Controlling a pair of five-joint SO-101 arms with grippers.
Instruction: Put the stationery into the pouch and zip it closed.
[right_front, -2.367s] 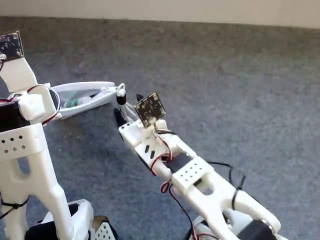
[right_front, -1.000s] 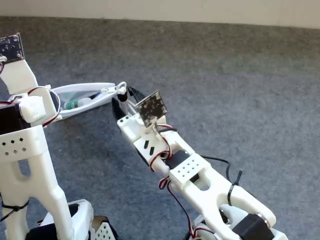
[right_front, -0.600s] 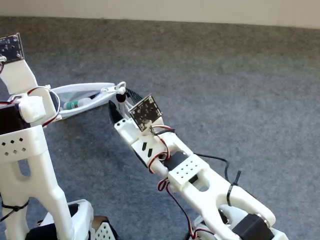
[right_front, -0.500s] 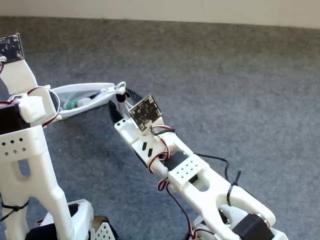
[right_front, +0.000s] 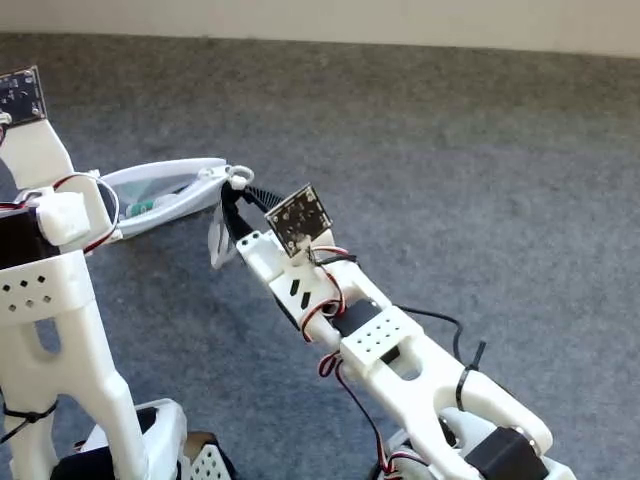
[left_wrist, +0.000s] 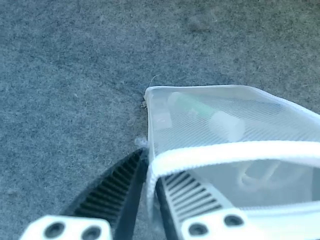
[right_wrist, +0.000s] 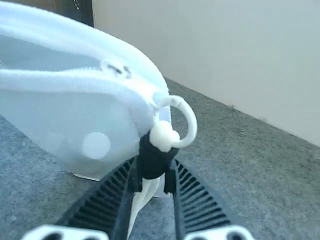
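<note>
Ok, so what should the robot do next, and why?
Probably keep the right tool shut on the black tab, and open the left tool to go for the zipper slider. The pouch gapes open with stationery inside, each tool is shut on one end, and that tab looks like part of the strap.

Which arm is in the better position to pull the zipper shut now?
Neither yet: the right pincer grips the black tab of the strap, while the left pincer clamps the other end of the pouch, steadying it.
</note>
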